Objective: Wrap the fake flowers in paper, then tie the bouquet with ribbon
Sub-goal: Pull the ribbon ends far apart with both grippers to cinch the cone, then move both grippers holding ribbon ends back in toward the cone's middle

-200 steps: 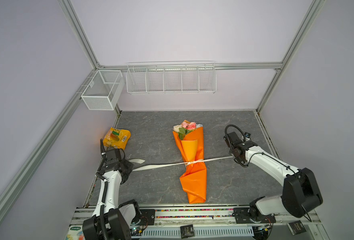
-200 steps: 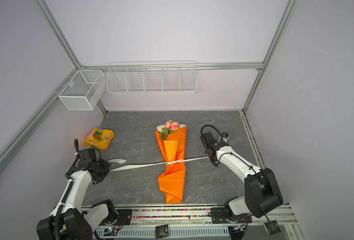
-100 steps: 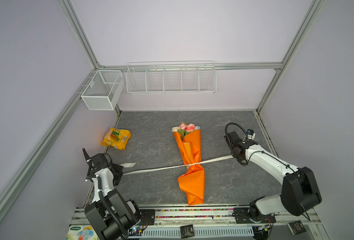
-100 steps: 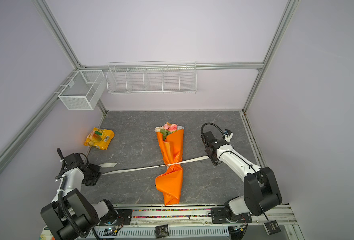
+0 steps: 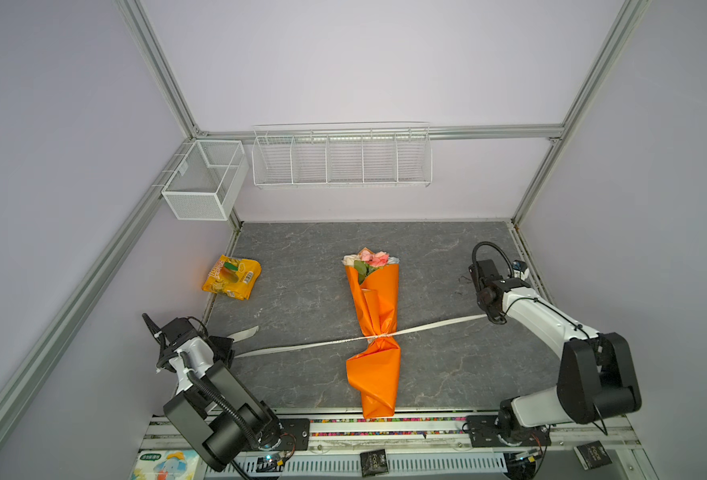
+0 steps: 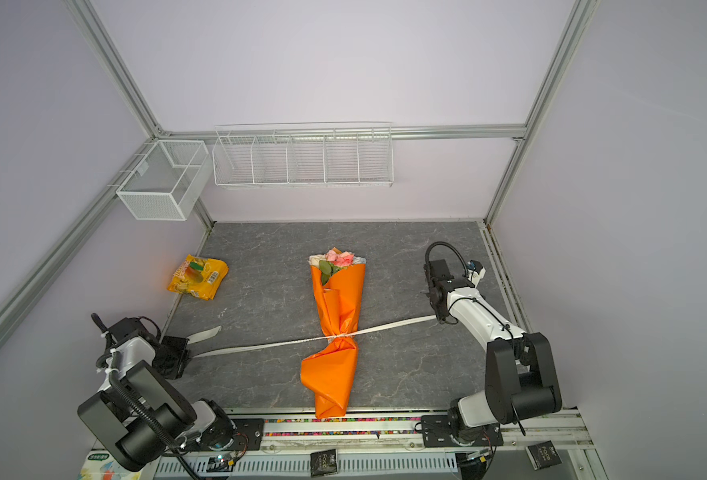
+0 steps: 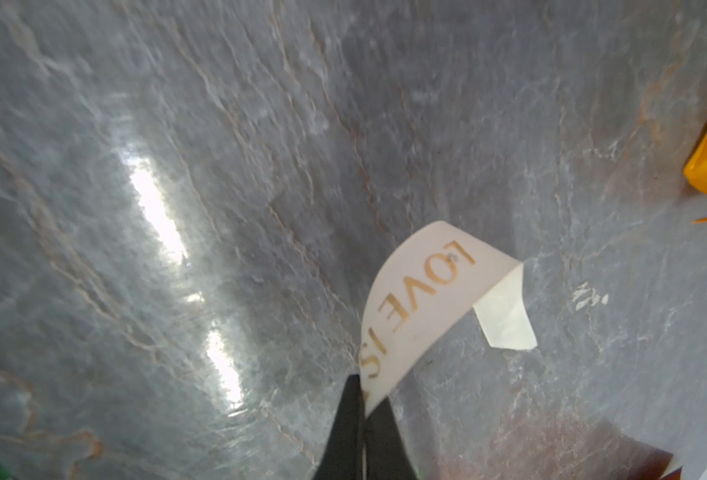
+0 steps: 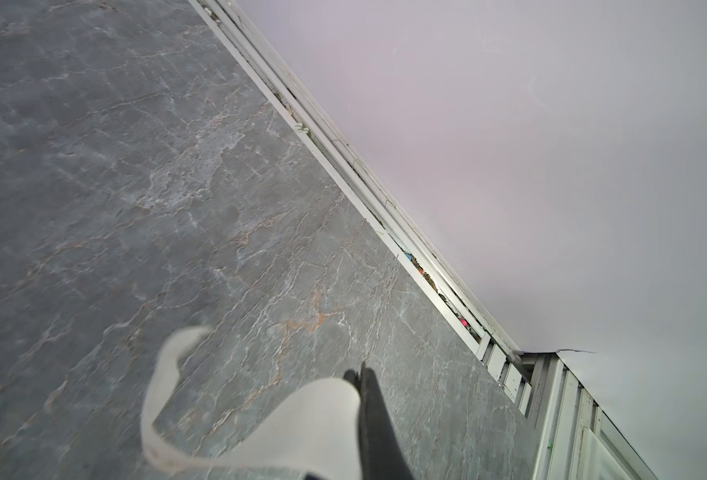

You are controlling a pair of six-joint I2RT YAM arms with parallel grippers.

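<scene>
Left arm (image 5: pixel 196 365) folded low at lower left in both top views; left gripper (image 6: pixel 185 353) points toward frame centre, jaws pinched flat on ribbon (image 7: pixel 418 299). Right arm (image 5: pixel 543 320) extended up the right side, wrist angled down; right gripper (image 8: pixel 360 378) clamped on the ribbon's opposite end.

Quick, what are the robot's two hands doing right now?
Left gripper: shut on one end of the ribbon.
Right gripper: shut on the ribbon's other end.
</scene>
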